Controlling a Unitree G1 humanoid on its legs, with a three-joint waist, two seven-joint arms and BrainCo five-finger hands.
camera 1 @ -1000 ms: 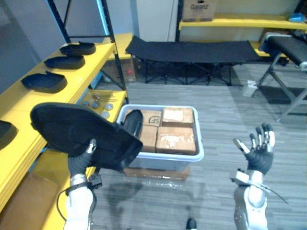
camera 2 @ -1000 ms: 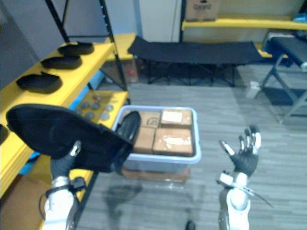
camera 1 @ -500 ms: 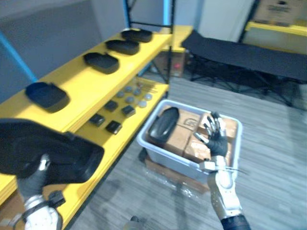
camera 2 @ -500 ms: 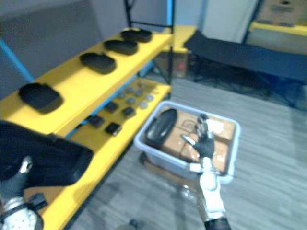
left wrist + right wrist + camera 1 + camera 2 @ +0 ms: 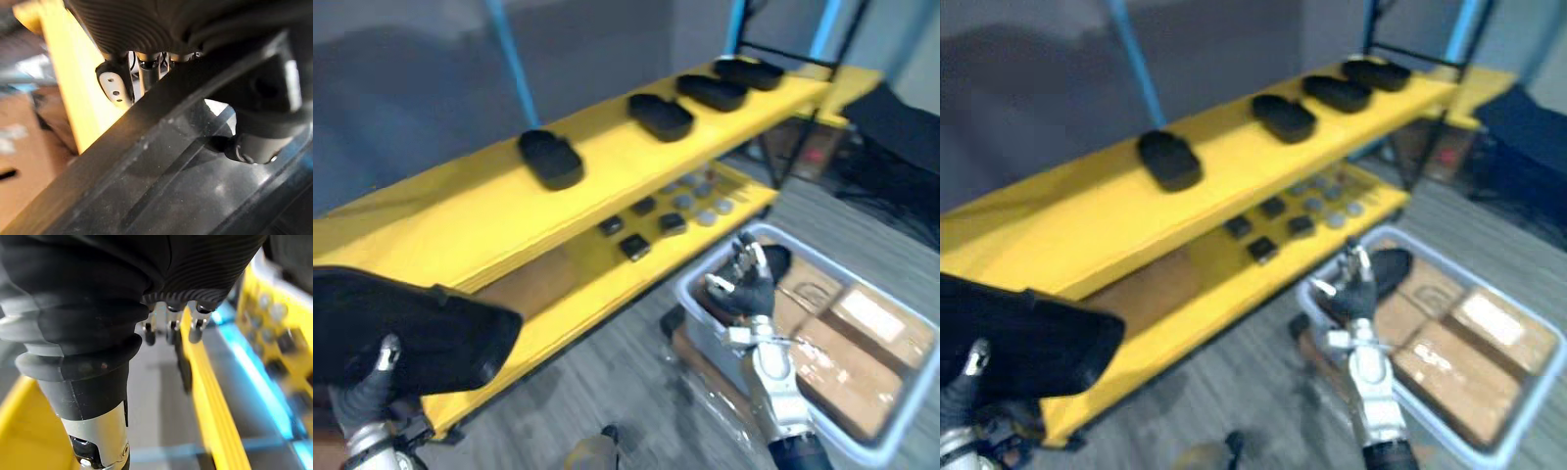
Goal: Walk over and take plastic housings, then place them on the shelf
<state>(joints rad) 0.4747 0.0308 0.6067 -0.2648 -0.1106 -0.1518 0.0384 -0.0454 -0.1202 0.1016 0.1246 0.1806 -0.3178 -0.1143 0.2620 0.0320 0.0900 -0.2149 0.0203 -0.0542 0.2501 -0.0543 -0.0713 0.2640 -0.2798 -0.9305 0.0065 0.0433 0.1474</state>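
My left hand [image 5: 357,397] at the lower left is shut on a large black plastic housing [image 5: 401,328], held up in front of the yellow shelf [image 5: 460,211]. In the left wrist view the housing [image 5: 161,186] spans the picture, with my fingers [image 5: 115,88] over its rim and my thumb [image 5: 254,147] hooked inside. Several more black housings lie in a row on the top shelf, the nearest [image 5: 551,159] at the middle. My right hand [image 5: 744,287] is raised with straight fingers [image 5: 168,328], holding nothing. It hovers over the left end of a grey bin [image 5: 690,294].
The bin holds cardboard boxes [image 5: 867,318] and another black housing [image 5: 786,262]. Small dark and round parts [image 5: 636,245] lie on the lower yellow shelf [image 5: 578,269]. Blue and black uprights stand behind the shelf. Grey floor runs between shelf and bin.
The camera has swung left, so the shelf now crosses the view and the bin sits at the lower right. My left hand still holds the housing. My right hand stays open.
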